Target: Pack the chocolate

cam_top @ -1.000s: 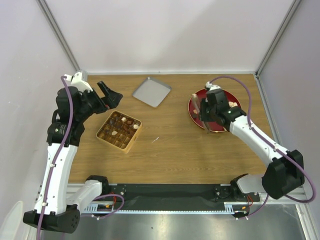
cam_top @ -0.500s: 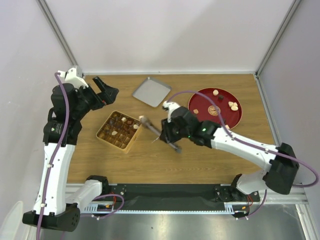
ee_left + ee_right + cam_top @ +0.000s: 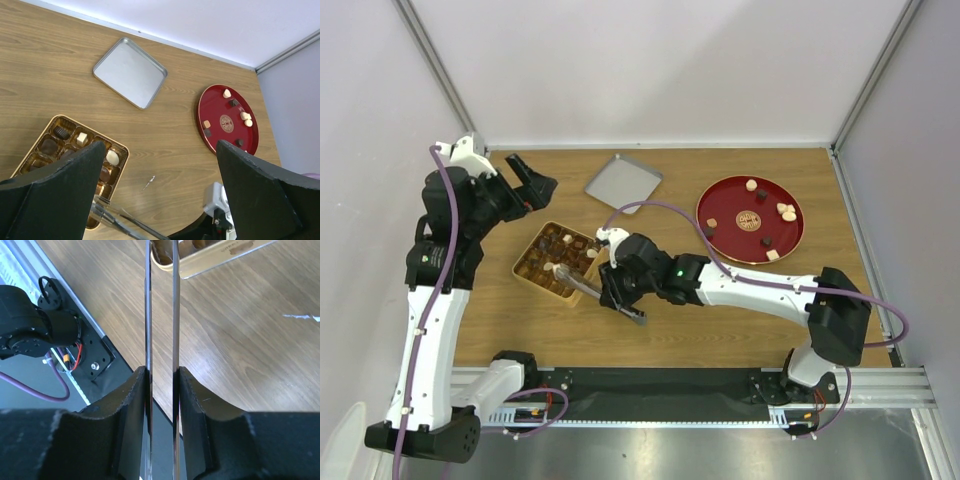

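Note:
Loose chocolate [image 3: 785, 210] lies on a red round plate [image 3: 725, 200] at the right; more chocolate [image 3: 560, 240] fills a tan compartment box [image 3: 582, 290] at left centre. My right gripper [image 3: 616, 288] is shut on long metal tongs [image 3: 582, 287], whose tips reach over the box's near side. In the right wrist view the two blades [image 3: 148, 315] run up between my fingers [image 3: 197, 415] and out of frame, so whether they hold a sweet is hidden. My left gripper [image 3: 532, 184] hangs open above the table behind the box, holding nothing.
A flat silver tray [image 3: 623, 183] lies at the back centre. In the left wrist view I see the box [image 3: 125, 151], the tray [image 3: 130, 72], the plate [image 3: 212, 107] and a white fleck [image 3: 149, 182] on the wood. Walls close off three sides.
My right arm has swung left from the red plate across the table, carrying the tongs to the box. The left gripper shifted slightly left early on, then stayed still.

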Available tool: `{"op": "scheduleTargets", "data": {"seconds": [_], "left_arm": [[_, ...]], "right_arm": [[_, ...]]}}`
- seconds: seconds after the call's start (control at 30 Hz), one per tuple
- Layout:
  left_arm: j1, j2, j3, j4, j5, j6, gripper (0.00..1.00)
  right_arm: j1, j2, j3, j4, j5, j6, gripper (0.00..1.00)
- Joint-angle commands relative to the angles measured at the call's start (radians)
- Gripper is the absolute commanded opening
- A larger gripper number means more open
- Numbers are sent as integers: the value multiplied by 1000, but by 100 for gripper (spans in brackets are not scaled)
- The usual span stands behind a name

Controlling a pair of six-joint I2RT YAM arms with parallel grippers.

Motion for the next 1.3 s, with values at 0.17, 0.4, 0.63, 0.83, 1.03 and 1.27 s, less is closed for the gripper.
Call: {"op": "scheduleTargets", "data": {"seconds": [0.17,0.4,0.63,0.83,1.03,1.27], "left_arm": [[9,-11,46,9,3,11,100],[9,-14,42,7,3,13,100],[9,-20,42,2,8,4,100],[9,-41,10,22,34,-27,100],[9,-28,29,-34,39,-15,100],[9,-28,30,-71,-18,13,100]], "right_arm": [[10,74,102,59,31,-19,36],[12,138,147,31,77,-42,38],[10,120,141,33,80,-45,44],[-10,40,168,11,129,-58,40],[-41,-88,153,-82,176,-63,39],[-177,-251,105,-237,184,-94,39]]}}
